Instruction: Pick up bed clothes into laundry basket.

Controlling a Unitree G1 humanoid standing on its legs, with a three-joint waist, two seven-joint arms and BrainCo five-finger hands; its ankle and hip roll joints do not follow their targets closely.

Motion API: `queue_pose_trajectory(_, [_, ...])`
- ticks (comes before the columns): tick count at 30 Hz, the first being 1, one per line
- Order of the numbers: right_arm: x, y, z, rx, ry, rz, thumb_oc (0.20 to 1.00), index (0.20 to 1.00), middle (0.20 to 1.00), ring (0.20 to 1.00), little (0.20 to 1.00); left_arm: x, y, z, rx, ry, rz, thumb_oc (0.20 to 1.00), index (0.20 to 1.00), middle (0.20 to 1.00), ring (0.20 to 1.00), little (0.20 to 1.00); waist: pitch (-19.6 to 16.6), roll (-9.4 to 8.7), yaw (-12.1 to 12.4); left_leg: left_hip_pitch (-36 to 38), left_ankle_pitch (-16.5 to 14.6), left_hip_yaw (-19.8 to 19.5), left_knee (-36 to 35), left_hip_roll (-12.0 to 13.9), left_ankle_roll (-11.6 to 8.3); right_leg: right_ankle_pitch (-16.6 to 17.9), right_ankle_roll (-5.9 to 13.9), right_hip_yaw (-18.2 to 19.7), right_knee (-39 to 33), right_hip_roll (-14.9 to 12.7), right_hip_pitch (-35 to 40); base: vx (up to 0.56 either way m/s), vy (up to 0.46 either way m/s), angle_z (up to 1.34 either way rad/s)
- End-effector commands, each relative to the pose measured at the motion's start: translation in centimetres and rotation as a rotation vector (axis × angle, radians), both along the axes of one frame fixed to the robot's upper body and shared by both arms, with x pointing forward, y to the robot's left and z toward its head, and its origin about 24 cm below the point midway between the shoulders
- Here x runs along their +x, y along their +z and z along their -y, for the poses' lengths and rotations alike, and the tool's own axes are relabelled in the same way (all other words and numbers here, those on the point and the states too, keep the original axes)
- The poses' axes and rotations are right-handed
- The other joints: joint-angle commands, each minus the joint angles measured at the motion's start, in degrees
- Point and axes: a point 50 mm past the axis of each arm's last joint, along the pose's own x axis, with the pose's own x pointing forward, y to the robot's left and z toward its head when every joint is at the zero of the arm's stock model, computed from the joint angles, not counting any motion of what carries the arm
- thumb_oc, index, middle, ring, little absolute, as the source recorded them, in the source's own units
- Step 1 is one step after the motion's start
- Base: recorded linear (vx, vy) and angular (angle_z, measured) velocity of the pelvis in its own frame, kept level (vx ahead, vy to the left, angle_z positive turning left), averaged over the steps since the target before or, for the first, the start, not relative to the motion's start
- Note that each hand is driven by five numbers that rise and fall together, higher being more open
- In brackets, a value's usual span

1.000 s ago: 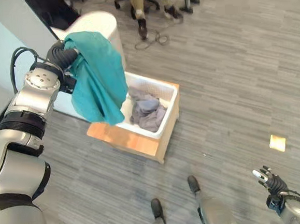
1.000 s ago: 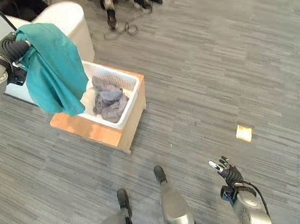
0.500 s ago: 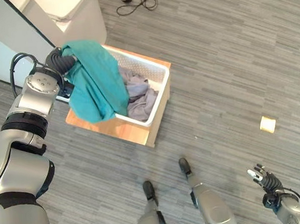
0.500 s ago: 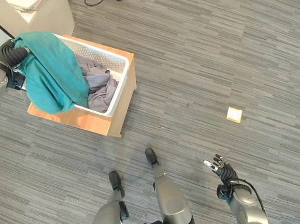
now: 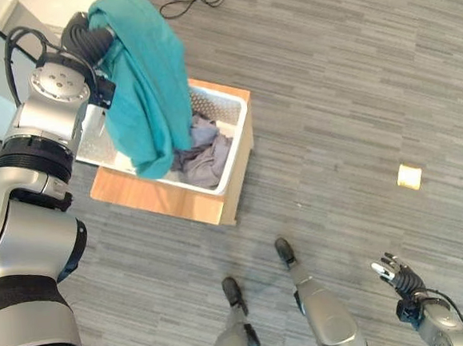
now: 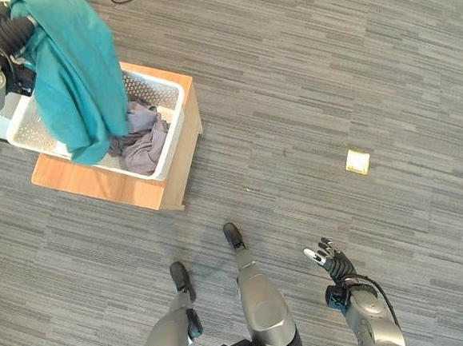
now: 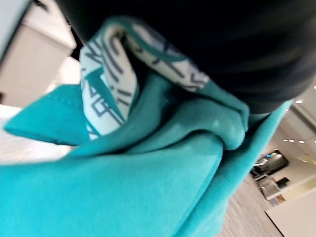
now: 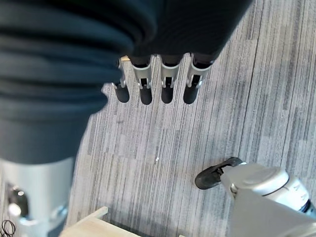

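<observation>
Grey plank floor carries a wooden stand bearing the white laundry basket, grey clothes inside; a small tan square lies well apart on the floor. Teal bed cloth hangs from the raised left hand over the basket, lower end reaching into it and hiding its middle part. Left fingers are buried in cloth, apparently clenched on it; right hand is well above the floor, fingers straight, released, holding nothing.
</observation>
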Motion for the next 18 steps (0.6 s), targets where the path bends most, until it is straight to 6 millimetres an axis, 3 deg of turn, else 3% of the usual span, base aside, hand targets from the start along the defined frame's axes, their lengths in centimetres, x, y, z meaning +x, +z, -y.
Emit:
queue_pose_trajectory(1, [-0.9, 1.0, 2.1, -0.080, -0.038, 0.021, 1.000, 1.000, 1.000, 1.000, 1.000, -2.0, 5.4, -0.9, -0.051, 0.006, 0.211, 0.200, 0.200, 0.200, 0.200, 0.200, -2.1, 0.05, 0.7, 5.4, -2.7, 1.0, 0.4, 0.6, -0.56, -4.2, 5.39, -1.4, 1.1, -1.3, 0.1, 0.03, -0.006, -0.13])
queue_pose_trajectory(4, [-1.1, 0.9, 2.1, -0.086, -0.032, 0.014, 1.000, 1.000, 1.000, 1.000, 1.000, -1.9, 5.0, -1.1, -0.051, 0.013, 0.201, 0.200, 0.200, 0.200, 0.200, 0.200, -1.9, 0.27, 0.6, 5.6, -2.7, 1.1, 0.4, 0.6, -0.61, -4.3, 5.32, -1.4, 1.0, -1.2, 0.1, 0.02, -0.006, -0.10])
queue_pose_trajectory(12, [-1.5, 0.5, 2.1, -0.102, -0.022, -0.012, 1.000, 1.000, 1.000, 1.000, 1.000, -1.6, 1.4, -4.0, 0.111, 0.177, 0.019, 0.200, 0.200, 0.200, 0.200, 0.200, -0.1, -0.55, 0.8, 4.5, -2.2, 1.0, 0.4, 0.8, -0.75, -3.9, 5.18, -1.8, 0.9, -1.1, -0.6, -0.01, -0.013, -0.04])
queue_pose_trajectory(18, [-1.1, 0.6, 2.0, -0.094, -0.004, 0.001, 1.000, 1.000, 1.000, 1.000, 1.000, -1.6, 2.1, -4.0, 0.375, 0.298, -0.011, 0.200, 0.200, 0.200, 0.200, 0.200, 0.7, -1.17, 1.1, 3.9, -2.0, 0.8, 0.4, 0.8, -0.72, -3.7, 5.21, -2.1, 1.0, -1.1, -1.1, -0.01, -0.004, 0.01])
